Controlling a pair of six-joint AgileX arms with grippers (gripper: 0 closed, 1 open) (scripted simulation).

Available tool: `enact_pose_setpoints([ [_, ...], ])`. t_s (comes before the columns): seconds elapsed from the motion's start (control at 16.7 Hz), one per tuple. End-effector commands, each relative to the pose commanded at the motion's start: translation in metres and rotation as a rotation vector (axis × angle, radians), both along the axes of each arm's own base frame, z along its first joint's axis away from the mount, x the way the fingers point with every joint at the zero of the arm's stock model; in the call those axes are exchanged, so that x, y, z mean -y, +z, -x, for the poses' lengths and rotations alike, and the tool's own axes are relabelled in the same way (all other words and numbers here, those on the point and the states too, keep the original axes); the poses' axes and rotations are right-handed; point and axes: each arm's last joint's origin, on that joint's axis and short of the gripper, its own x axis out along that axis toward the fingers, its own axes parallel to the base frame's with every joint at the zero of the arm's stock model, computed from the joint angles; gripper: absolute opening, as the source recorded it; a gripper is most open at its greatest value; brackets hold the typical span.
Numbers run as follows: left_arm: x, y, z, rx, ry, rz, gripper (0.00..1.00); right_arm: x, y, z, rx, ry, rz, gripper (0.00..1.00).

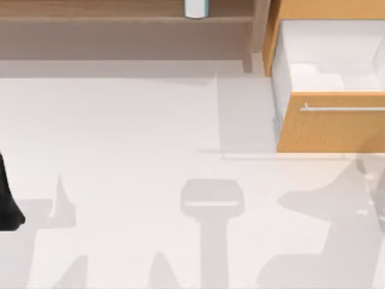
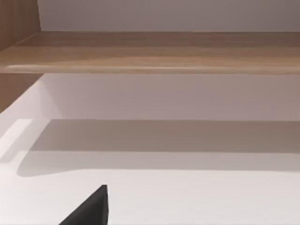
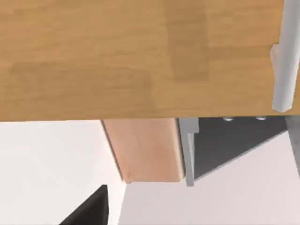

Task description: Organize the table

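Broadly, the table (image 1: 120, 132) takes up nearly all of the top view, an off-white surface crossed by grey shadows. Along its far edge runs the brown wooden shelf (image 1: 90, 12), with a pale blue-white container (image 1: 196, 8) standing on its board right of the middle. At the far right corner sits the orange-wood drawer unit (image 1: 328, 129), its drawer pulled out so the white inside (image 1: 328, 57) shows, and a silver bar handle (image 1: 343, 109) crosses its front panel. My left arm (image 1: 7, 198) is a dark shape at the table's left edge. From the left wrist view, a black finger (image 2: 91, 208) points toward the shelf; from the right wrist view, a black finger (image 3: 91, 208) sits close beneath the drawer front. Whether either pair of jaws is open or closed, I cannot tell.
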Motion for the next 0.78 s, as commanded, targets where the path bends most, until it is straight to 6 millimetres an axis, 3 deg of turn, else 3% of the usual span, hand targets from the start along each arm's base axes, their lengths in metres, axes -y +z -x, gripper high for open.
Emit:
enact_pose_setpoints([
  [0.42, 0.0, 0.0, 0.0, 0.0, 0.0, 0.0, 1.0, -0.07, -0.014, 0.019, 0.147, 0.304, 0.124, 1.0],
  [0.78, 0.0, 0.0, 0.0, 0.0, 0.0, 0.0, 1.0, -0.08, -0.017, 0.02, 0.161, 0.348, 0.132, 1.0],
])
